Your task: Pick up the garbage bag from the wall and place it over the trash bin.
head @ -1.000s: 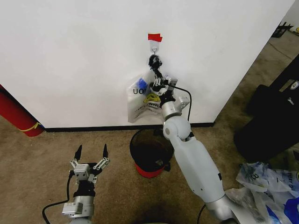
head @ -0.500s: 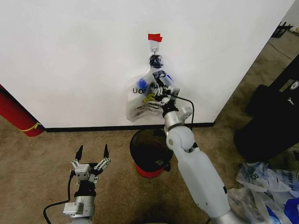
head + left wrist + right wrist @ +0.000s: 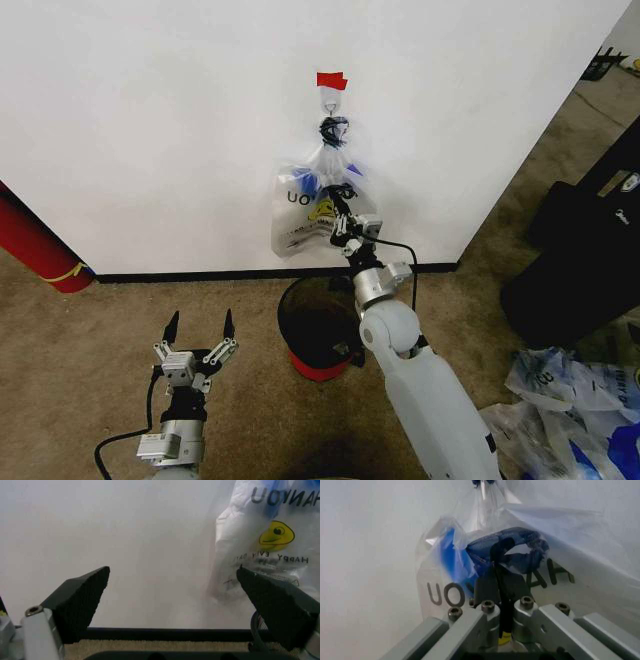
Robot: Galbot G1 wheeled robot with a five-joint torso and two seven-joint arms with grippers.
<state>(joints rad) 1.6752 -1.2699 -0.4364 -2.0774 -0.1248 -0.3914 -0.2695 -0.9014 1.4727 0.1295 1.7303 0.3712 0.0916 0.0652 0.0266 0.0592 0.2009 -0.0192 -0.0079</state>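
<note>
The garbage bag (image 3: 330,162), see-through with blue patches, hangs by dark knotted handles from a small hook (image 3: 330,101) on the white wall (image 3: 150,120), under a red tape strip (image 3: 331,80). The bag has a yellow smiley on it. My right gripper (image 3: 343,214) is raised against the bag's middle, and in the right wrist view it (image 3: 500,587) is shut on a dark navy loop of thin plastic. The black mesh trash bin (image 3: 292,300) with a red base stands on the floor right below. Low at the left, my left gripper (image 3: 198,320) is open.
A large red cylinder (image 3: 35,250) leans at the wall's left end. Black cases (image 3: 585,250) stand at the right, with a heap of white-and-blue plastic bags (image 3: 570,400) in front. In the left wrist view the garbage bag (image 3: 265,543) faces my open left gripper (image 3: 175,592).
My right gripper has slid down from the knotted handles by the hook to the bag's middle. The bag still hangs on the hook. The left arm has not moved.
</note>
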